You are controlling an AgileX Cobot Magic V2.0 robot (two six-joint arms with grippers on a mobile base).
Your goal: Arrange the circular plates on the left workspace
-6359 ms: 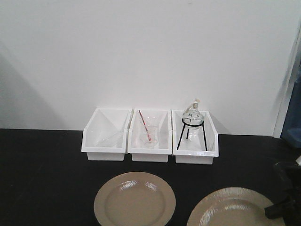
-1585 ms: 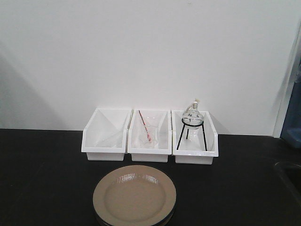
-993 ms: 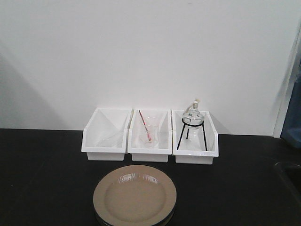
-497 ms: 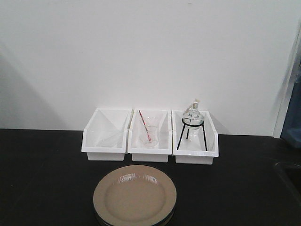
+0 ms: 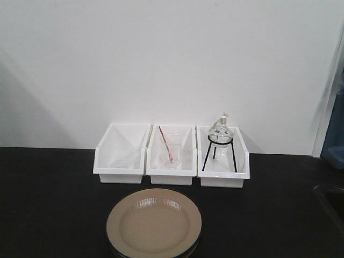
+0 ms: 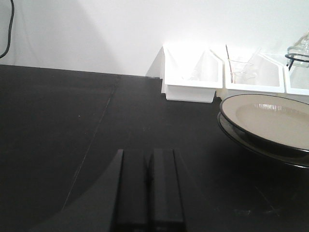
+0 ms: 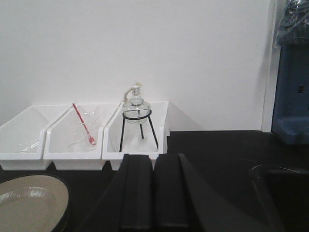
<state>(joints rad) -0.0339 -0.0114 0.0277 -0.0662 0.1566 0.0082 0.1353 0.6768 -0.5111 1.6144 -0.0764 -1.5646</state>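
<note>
Tan plates (image 5: 154,223) sit stacked on the black desk (image 5: 48,204), just in front of three white bins (image 5: 171,155) along the wall. Both the left gripper (image 6: 147,191) and right gripper (image 7: 153,193) hover apart from them, fingers clenched together, grasping nothing.

So the two circular plates (image 5: 153,223) are stacked one on top of the other, sitting low and a bit left of center in the front view. Top one's a glossy tan, shallow, thin dark rim, lying flat and face up with some light glare near its far edge. The bottom one (image 6: 241,136) only peeks out as a dark edge underneath. Both rest on the left workspace (image 5: 48,209), a flat matte black countertop filling the lower frame.
</note>
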